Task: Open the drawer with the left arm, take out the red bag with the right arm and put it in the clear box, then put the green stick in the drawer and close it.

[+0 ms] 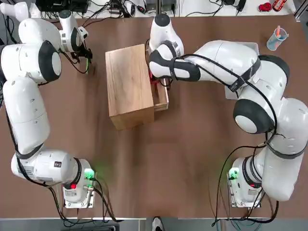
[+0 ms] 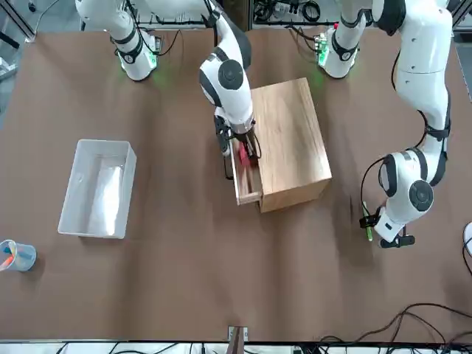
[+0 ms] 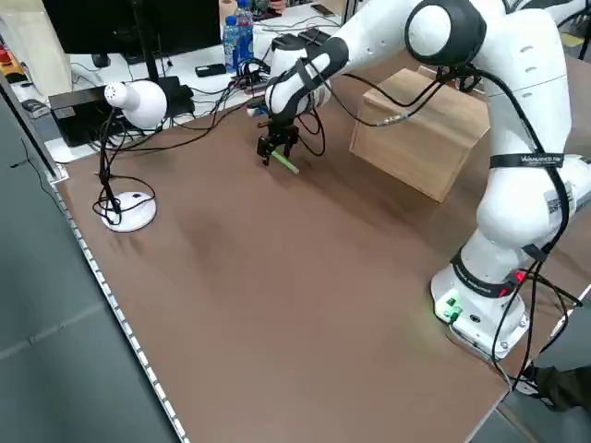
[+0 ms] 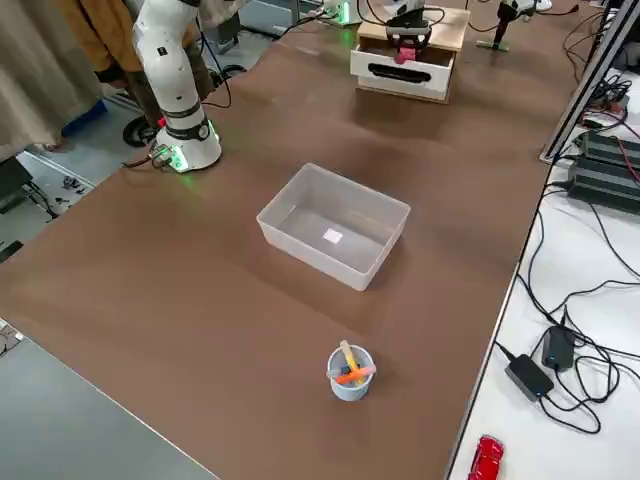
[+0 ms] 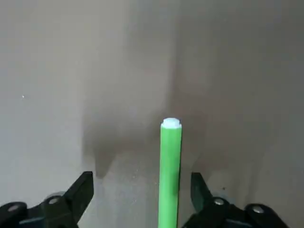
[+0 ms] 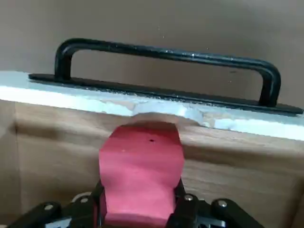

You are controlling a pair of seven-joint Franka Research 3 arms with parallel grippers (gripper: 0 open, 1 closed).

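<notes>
The light-wood cabinet [image 1: 127, 86] stands mid-table with its drawer [image 2: 245, 193] pulled out. Inside the drawer, my right gripper [image 6: 140, 195] is shut on the red bag [image 6: 141, 166], just behind the black wire handle [image 6: 166, 54]; the front view shows the red bag [image 2: 244, 154] under that gripper [image 2: 243, 144]. My left gripper [image 5: 141, 180] is down at the table on the cabinet's other side, open, with the green stick [image 5: 170, 171] between its fingers, nearer one finger. The green stick [image 3: 285, 164] rests on the table. The clear box [image 2: 96, 188] stands apart, with only a small pale square on its floor.
A small bluish cup [image 2: 16, 256] holding an orange-pink stick stands near the table corner beyond the clear box [image 4: 335, 235]. A white desk lamp [image 3: 137, 103] and cables sit just inside the table's left edge. Both arm bases [image 1: 77, 185] stand on the near side.
</notes>
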